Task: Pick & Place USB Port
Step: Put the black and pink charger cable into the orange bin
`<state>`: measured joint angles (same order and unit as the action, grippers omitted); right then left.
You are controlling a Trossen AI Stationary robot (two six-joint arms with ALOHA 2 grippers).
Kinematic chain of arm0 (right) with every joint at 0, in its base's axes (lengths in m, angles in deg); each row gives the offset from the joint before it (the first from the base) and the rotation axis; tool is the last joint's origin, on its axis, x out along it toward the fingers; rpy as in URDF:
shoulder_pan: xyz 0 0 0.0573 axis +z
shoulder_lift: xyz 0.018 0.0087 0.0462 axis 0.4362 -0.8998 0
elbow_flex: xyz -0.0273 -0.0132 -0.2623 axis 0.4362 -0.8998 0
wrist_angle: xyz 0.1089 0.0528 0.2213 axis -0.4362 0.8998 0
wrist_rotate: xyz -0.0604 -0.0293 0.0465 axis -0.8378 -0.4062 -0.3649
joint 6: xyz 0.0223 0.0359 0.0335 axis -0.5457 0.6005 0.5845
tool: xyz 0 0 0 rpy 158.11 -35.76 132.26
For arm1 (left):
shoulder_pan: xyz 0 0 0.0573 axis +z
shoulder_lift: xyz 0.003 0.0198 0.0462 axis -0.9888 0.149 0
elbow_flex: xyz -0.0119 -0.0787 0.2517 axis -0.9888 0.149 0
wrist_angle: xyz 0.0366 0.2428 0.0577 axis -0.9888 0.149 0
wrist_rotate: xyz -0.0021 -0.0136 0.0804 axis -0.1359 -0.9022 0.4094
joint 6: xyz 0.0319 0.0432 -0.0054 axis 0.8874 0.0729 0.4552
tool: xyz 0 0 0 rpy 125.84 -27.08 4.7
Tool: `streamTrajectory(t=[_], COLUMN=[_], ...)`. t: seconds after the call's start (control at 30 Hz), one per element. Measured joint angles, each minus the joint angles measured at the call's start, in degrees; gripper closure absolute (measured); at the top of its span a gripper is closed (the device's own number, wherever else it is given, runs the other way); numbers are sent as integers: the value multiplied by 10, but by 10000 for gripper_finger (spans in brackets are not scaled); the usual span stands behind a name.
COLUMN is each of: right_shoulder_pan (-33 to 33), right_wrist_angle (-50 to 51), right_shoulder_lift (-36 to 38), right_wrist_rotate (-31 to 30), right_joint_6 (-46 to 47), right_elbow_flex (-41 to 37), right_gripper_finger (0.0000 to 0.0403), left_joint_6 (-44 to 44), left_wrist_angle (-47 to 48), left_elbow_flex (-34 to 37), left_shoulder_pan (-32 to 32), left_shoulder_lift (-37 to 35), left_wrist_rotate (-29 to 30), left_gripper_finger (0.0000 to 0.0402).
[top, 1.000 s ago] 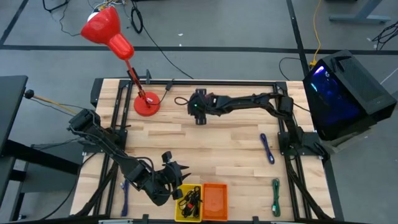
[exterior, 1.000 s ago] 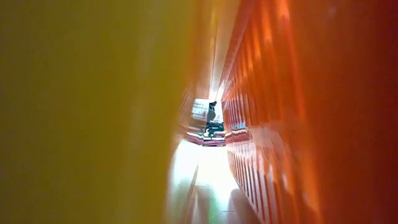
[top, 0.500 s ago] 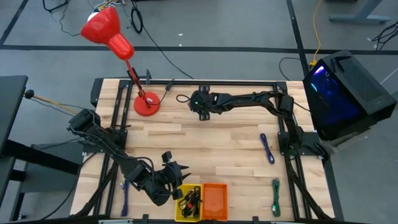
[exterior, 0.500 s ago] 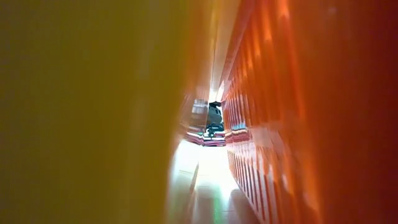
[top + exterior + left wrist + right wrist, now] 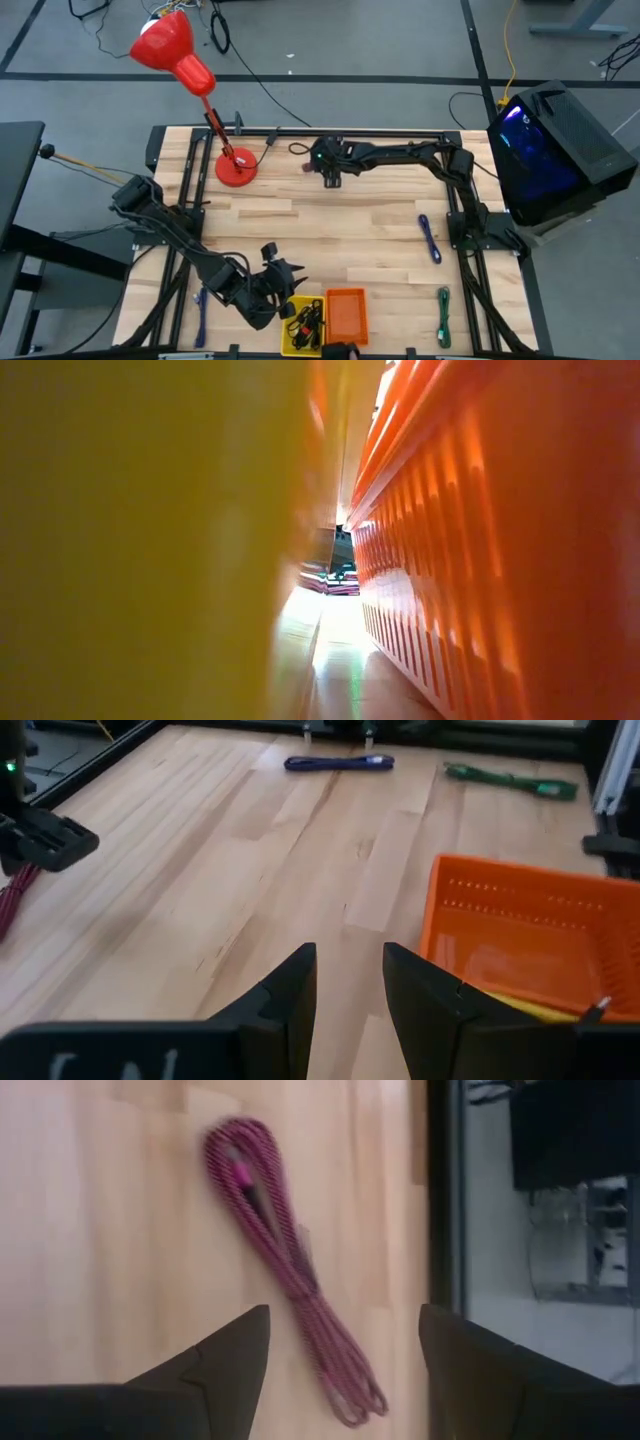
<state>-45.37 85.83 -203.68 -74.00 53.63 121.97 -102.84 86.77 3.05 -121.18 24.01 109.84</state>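
Right gripper (image 5: 331, 177) at table's far edge, fingers spread wide over coiled dark-red braided USB cable (image 5: 285, 1260), not touching: approach step. Next: descend, straddle bundle, close. Left gripper (image 5: 348, 982) near orange plastic bin (image 5: 520, 915), slightly parted, empty.

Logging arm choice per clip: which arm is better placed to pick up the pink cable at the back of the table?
Right. The right gripper hovers open at the far edge, the pink cable lying between its fingers. The left gripper sits by the orange bin, far off.
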Motion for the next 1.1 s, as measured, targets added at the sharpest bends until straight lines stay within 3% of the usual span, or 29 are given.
streamTrajectory(t=[0.23,0.53,1.1], right_shoulder_pan=[10,-10,34], right_wrist_angle=[8,29,3], right_shoulder_lift=[0,8,14], right_wrist_rotate=[-13,72,114], right_joint_6=[-33,5,14], right_elbow_flex=[0,0,0], right_gripper_finger=[144,144,144], left_joint_6=[4,3,4], left_wrist_angle=[6,9,10], left_elbow_flex=[0,0,0], left_shoulder_pan=[5,5,5], left_shoulder_lift=[4,4,4], left_wrist_rotate=[-9,-9,-9], left_gripper_finger=[280,280,280])
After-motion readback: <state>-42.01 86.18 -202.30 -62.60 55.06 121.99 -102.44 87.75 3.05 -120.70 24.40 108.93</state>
